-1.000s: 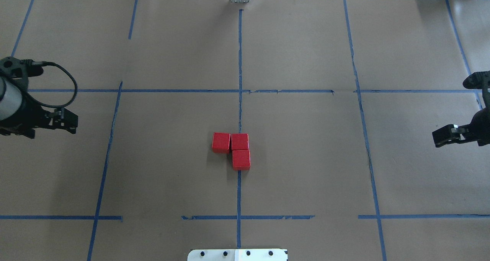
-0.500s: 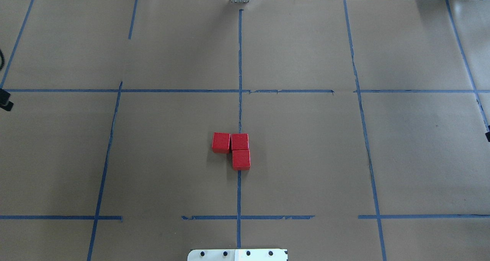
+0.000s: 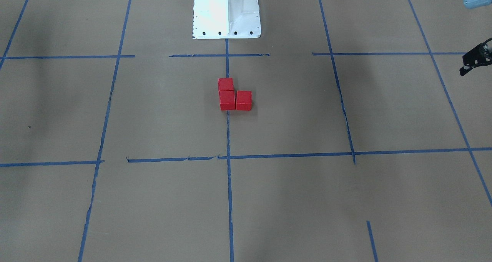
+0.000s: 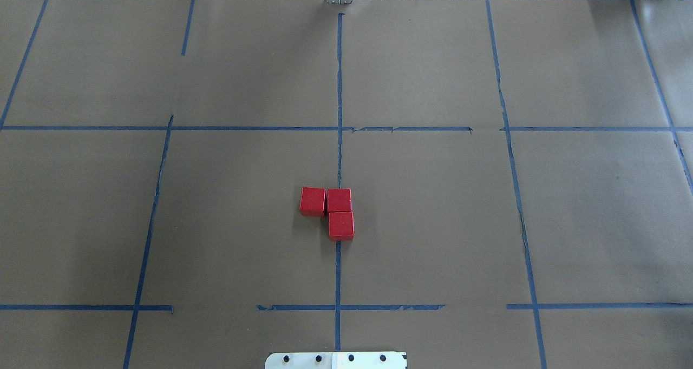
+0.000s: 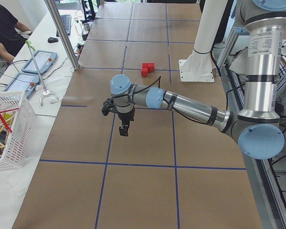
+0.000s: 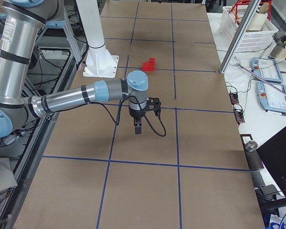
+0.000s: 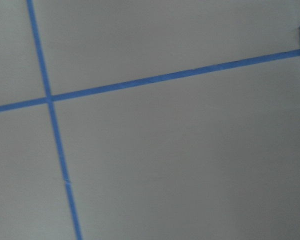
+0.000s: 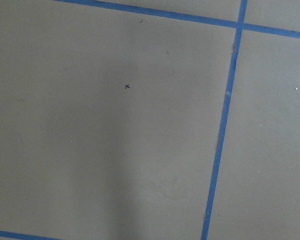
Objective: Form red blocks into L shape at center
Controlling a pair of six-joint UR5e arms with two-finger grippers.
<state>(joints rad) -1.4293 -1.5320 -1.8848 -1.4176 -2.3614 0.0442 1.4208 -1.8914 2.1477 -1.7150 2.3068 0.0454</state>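
Three red blocks lie touching in an L at the center, on the middle blue tape line. Two sit side by side and the third lies on the robot's side of the right one. The front view shows the same L. My left gripper hangs over bare paper far to the left of them, and a black part of it shows at the front view's edge; I cannot tell its state. My right gripper hangs far to the right, state unclear. Both wrist views show only paper and tape.
A white stand stands near the blocks on the middle line. Off the table's far side are a white basket, a metal post, tablets and a seated person.
Both arms have drawn outward and left the overhead view, the left one to the left and the right one to the right. The three blocks have not moved.
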